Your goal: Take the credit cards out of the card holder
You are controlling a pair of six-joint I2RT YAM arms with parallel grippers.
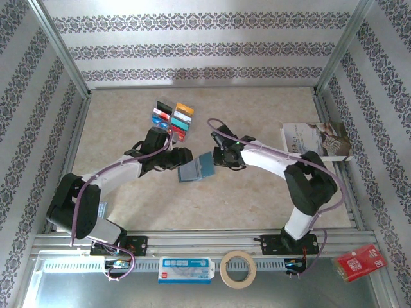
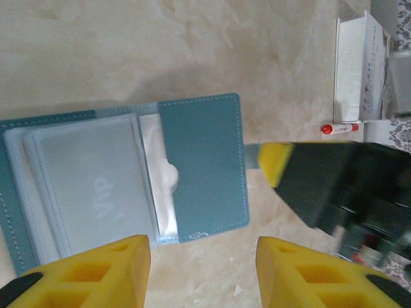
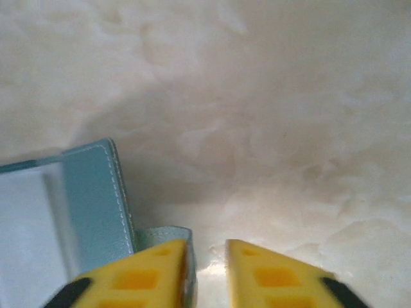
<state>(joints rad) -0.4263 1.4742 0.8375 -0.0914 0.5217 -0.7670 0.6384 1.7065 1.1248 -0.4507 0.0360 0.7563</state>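
Note:
The slate-blue card holder lies open at mid-table between my two grippers. In the left wrist view the card holder shows clear sleeves with a pale grey face and faint print; I cannot tell if that is a card. Several credit cards lie in rows on the table behind the left gripper. My left gripper hangs open over the holder's back-left edge, holding nothing. My right gripper stands at the holder's right edge with a narrow gap; the holder's blue closure tab lies against its left finger.
A white-and-brown booklet lies at the right wall, with a red-capped pen beside it. On the front rail sit a tape roll, a white labelled device and a red packet.

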